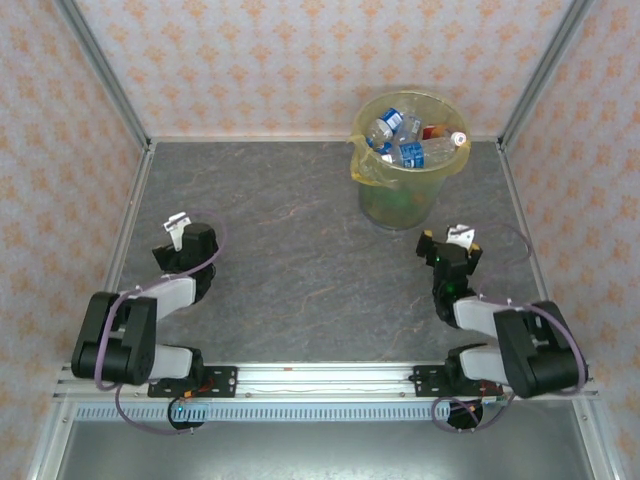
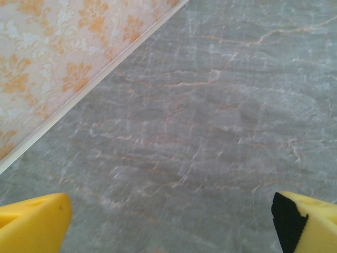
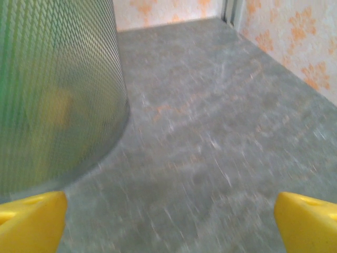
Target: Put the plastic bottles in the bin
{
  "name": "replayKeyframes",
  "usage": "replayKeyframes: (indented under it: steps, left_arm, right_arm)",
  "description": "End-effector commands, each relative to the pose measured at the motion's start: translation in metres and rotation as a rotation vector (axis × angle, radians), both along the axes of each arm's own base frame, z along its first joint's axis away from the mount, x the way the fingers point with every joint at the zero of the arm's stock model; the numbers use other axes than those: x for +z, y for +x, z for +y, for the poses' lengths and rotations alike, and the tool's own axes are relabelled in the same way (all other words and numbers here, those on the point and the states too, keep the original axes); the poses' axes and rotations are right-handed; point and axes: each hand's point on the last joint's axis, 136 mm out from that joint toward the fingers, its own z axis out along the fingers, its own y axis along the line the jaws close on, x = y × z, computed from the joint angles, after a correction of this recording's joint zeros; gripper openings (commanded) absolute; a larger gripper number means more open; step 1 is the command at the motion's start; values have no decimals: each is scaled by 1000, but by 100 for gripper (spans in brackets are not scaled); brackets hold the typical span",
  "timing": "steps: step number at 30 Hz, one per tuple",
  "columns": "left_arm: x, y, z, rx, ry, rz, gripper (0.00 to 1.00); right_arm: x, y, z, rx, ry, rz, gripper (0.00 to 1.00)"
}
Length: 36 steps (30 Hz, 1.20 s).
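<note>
Only bare grey tabletop [image 2: 210, 105] and patterned wall [image 2: 47, 58] face your left gripper [image 2: 168, 224], jaws wide apart, empty. Your right gripper [image 3: 171, 224], equally spread, hangs just beside the bin [image 3: 58, 89]; the plastic bottles [image 1: 412, 150] lie heaped inside it, seemingly all of them.

bottles [image 1: 412, 140] in bin [image 1: 378, 195] (table's far right)

The left arm [image 1: 130, 330] is sitting folded at its base, elbow drawn back, the left gripper [image 1: 178, 228] pointing forward with jaws standing wide apart. The right arm [image 1: 500, 340] is mirroring that pose, the right gripper [image 1: 447, 240] likewise gaping, holding nothing.
</note>
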Motion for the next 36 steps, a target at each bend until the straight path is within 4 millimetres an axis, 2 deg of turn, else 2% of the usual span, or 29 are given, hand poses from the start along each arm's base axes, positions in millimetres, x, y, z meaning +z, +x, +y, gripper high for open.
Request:
replayKeyframes:
  steps: [1, 5, 8, 11, 13, 16, 18, 20, 36]
  left_arm:
    - [37, 29, 1, -20, 38, -183, 100]
    - [52, 38, -8, -99, 63, -300, 100]
    - [49, 48, -16, -154, 43, -284, 100]
    - [52, 43, -27, -231, 42, -379, 100]
    - [50, 41, -35, -272, 24, -364, 100]
    - [45, 28, -41, -315, 27, -412, 99]
    - [55, 27, -40, -312, 46, -469, 100]
    - [47, 30, -39, -310, 22, -422, 100]
    - [50, 28, -38, -309, 39, -442, 100]
  right_arm:
    - [42, 31, 5, 30, -21, -165, 100]
    - [30, 47, 0, 21, -46, -127, 100]
    - [30, 43, -7, 22, -2, -151, 100]
    - [33, 34, -7, 56, 26, -201, 100]
    - [31, 32, -8, 64, 36, -202, 100]
    - [28, 28, -5, 93, 34, -226, 100]
    - [27, 29, -4, 94, 38, -207, 100]
    - [28, 29, -5, 95, 36, -215, 100]
    - [26, 32, -6, 98, 46, -206, 100]
